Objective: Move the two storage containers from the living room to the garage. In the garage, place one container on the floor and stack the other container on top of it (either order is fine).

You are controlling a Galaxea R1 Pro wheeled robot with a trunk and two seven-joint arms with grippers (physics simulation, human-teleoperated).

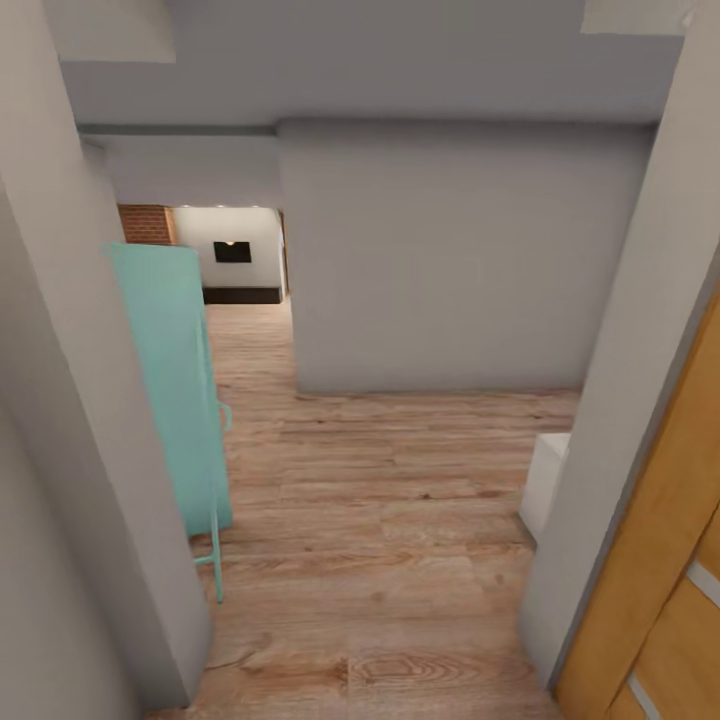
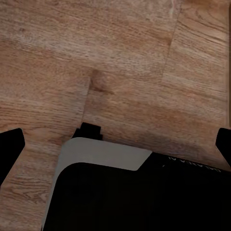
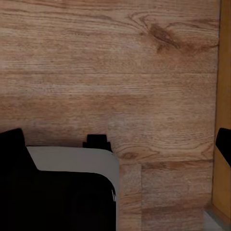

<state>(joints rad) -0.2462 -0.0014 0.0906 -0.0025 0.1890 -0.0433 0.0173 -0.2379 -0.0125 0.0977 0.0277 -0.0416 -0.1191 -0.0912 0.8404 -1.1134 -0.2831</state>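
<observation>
You look down a hall with a wood floor [image 1: 400,520], a teal standing panel and maybe a fireplace [image 1: 232,252] far off, both grippers wide.

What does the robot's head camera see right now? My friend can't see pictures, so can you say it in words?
A hallway with a light wood plank floor runs ahead between pale grey walls. A turquoise panel stands on the left and part of a wooden door shows on the right. Far down the hall is a brick wall and a long dark low cabinet.
</observation>
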